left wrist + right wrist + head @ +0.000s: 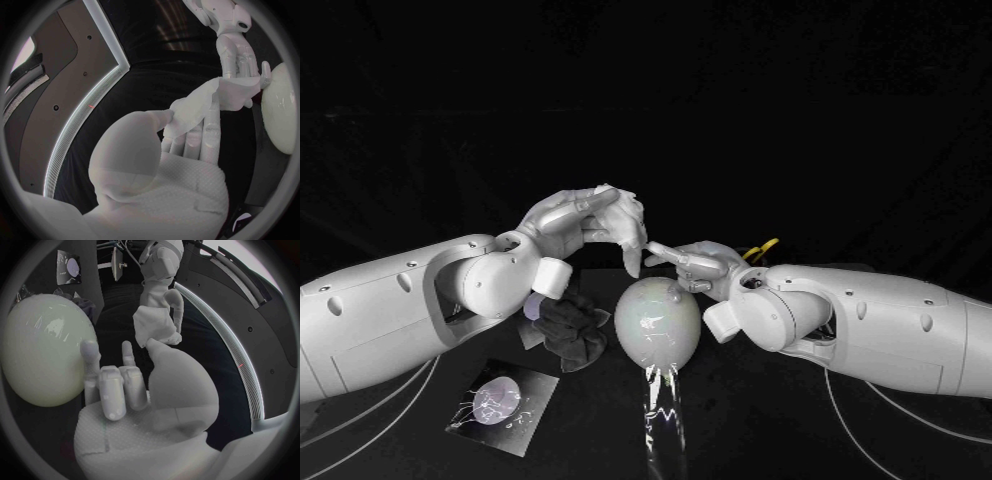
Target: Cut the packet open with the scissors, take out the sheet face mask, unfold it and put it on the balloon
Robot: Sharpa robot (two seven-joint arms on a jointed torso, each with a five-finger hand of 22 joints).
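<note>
The folded white sheet mask (209, 100) is raised above the table, and my left hand (586, 225) holds it between thumb and fingers. My right hand (692, 262) reaches in from the other side; its fingers are partly open and reach towards the mask without gripping it. The pale balloon (658, 322) stands just below and in front of both hands, close beside the right fingers (94, 360). The cut packet (502, 400) lies flat at the front left. The scissors' yellow handles (762, 247) show behind my right wrist.
A crumpled dark cloth (571, 332) lies beside the balloon under my left forearm. A clear, shiny stem or film (661, 405) runs from the balloon's base towards the front edge. Cables trail on the table beneath both arms.
</note>
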